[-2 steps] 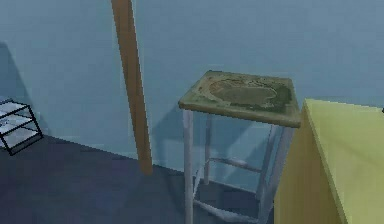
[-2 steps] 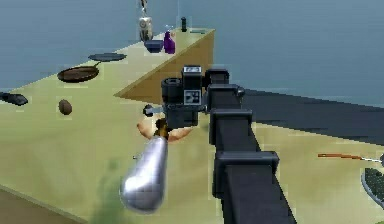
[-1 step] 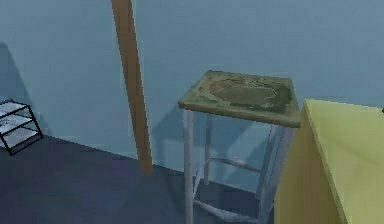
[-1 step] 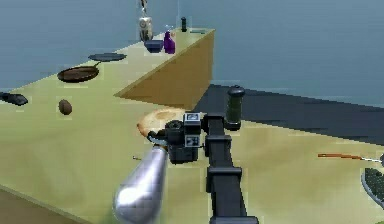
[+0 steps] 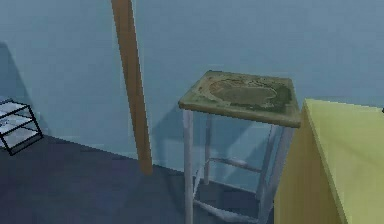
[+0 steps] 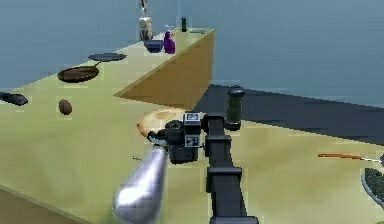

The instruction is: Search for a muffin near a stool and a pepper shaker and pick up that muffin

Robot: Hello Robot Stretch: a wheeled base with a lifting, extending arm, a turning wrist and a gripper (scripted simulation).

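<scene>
On the yellow table (image 6: 60,150) lies a tan round thing (image 6: 157,119), partly hidden by my gripper (image 6: 156,140). The gripper sits at the end of the dark arm (image 6: 225,185), right at that tan thing, so I cannot tell whether it holds anything. A dark upright cylinder (image 6: 235,106), perhaps the pepper shaker, stands just right of the gripper. A small brown blob (image 6: 65,106) lies farther left on the table. In the forward view a stool (image 5: 240,95) with a greenish worn seat and white legs stands beside the yellow table's corner (image 5: 345,160).
A shiny grey elongated thing (image 6: 142,188) lies near the table's front. Farther out are two dark plates (image 6: 78,73), a blue bowl (image 6: 152,45) and a purple bottle (image 6: 169,43). A wooden post (image 5: 130,80) and a wire rack (image 5: 15,125) stand by the blue wall.
</scene>
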